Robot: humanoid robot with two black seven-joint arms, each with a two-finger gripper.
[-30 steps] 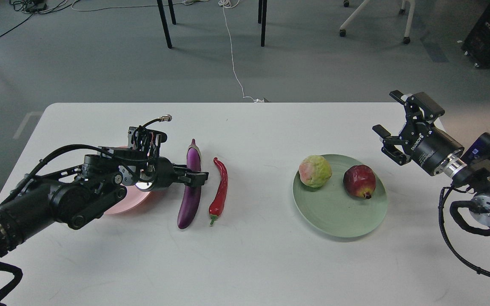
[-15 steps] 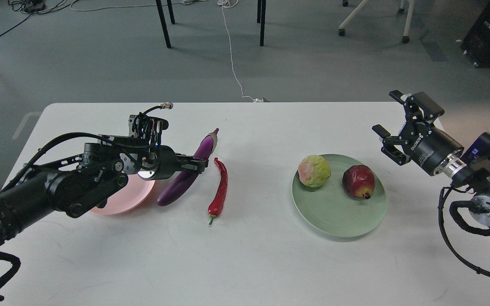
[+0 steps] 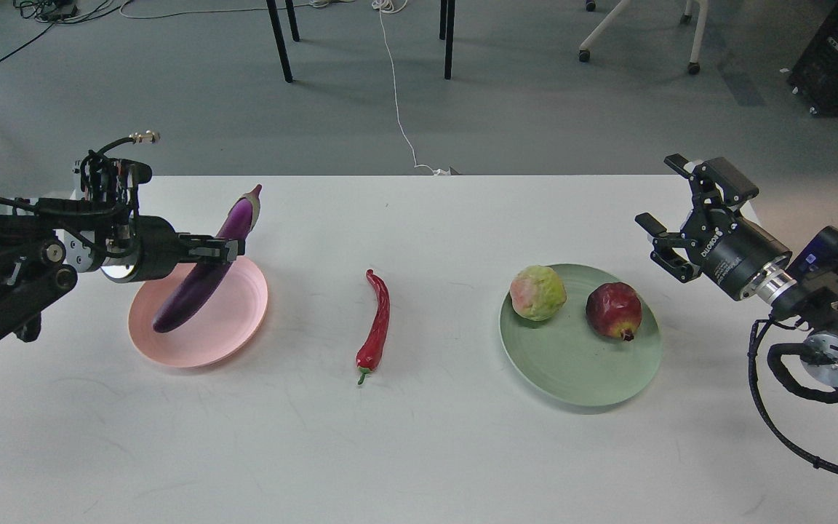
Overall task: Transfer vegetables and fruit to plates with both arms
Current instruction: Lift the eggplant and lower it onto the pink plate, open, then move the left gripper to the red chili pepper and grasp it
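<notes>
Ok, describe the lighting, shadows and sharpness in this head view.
Head view: soft, even overhead light; faint shadows under the pink plate and green plate; a small highlight on the glossy eggplant held by the left gripper; red chili and right gripper look sharp, without visible motion blur.

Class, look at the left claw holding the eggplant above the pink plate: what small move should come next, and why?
Probably lower it, then open. The left claw grips the eggplant tilted above the pink plate, so it appears not yet resting there.

eggplant (image 3: pixel 204 273) tilted over pink plate (image 3: pixel 241 327) | chili (image 3: pixel 377 324) on table
</notes>
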